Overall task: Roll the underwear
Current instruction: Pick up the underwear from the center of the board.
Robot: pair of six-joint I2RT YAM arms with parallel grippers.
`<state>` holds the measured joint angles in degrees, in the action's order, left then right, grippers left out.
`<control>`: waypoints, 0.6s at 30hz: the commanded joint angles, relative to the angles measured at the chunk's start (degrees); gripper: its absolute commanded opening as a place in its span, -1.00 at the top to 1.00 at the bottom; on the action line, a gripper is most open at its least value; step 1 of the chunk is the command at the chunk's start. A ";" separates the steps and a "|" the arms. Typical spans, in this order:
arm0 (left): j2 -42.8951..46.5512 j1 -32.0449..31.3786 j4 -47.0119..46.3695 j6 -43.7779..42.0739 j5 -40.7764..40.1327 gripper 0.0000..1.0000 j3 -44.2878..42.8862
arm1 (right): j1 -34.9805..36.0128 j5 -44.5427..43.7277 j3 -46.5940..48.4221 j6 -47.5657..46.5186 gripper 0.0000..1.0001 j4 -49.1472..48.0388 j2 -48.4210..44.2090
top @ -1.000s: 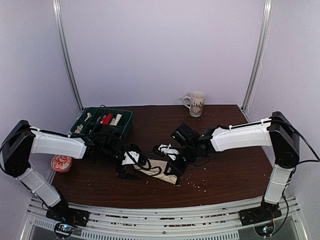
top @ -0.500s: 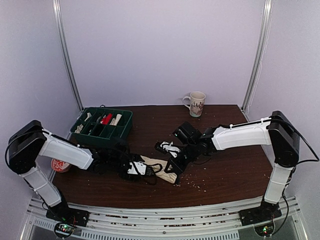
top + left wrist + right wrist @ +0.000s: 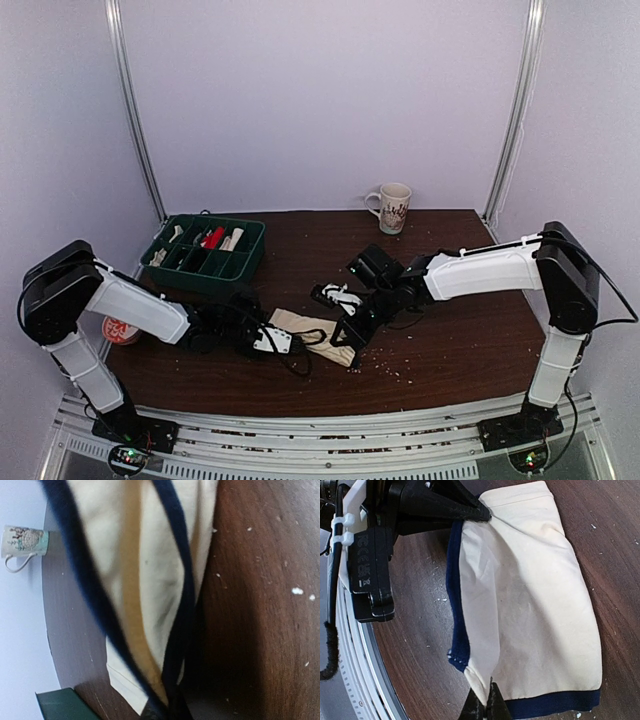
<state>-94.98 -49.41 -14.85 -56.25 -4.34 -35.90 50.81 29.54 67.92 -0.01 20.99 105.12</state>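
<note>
The underwear [image 3: 315,333] is cream cloth with navy trim, lying folded on the dark wooden table in front of the arms. My left gripper [image 3: 288,338] is at its left end; in the left wrist view the cloth [image 3: 150,580] runs down into the gripper [image 3: 167,711], which is shut on it. My right gripper [image 3: 352,336] is at the right end. In the right wrist view that gripper [image 3: 487,707] pinches a lifted corner of the underwear [image 3: 530,610], and the left gripper [image 3: 482,514] meets the far corner.
A green compartment tray [image 3: 205,247] with small items stands at the back left. A patterned mug [image 3: 392,207] stands at the back edge. A red and white round object [image 3: 118,328] lies by the left arm. White crumbs [image 3: 395,370] dot the table.
My left arm has dropped lower and reached right, and its jaws have closed on the left end of the underwear. The right gripper has barely moved.
</note>
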 commanded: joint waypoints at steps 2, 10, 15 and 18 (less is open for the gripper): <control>1.25 -1.00 2.12 -4.58 -2.41 1.00 0.70 | -0.27 -0.83 -0.09 -0.41 1.00 1.12 0.55; 3.08 -2.38 10.22 -9.41 -2.84 0.99 1.55 | -0.33 -0.51 1.40 -1.71 1.00 4.07 2.14; 4.78 -2.48 10.32 -8.62 -2.79 0.20 1.22 | -0.33 -0.62 3.64 -2.36 1.00 6.23 4.47; 7.61 -2.46 9.91 -7.40 -0.73 -0.25 1.36 | -0.34 -1.07 5.10 -2.58 1.00 7.26 4.95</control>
<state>-90.28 -51.86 -8.12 -64.53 -7.07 -35.22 50.74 29.50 70.13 -1.63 25.56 109.23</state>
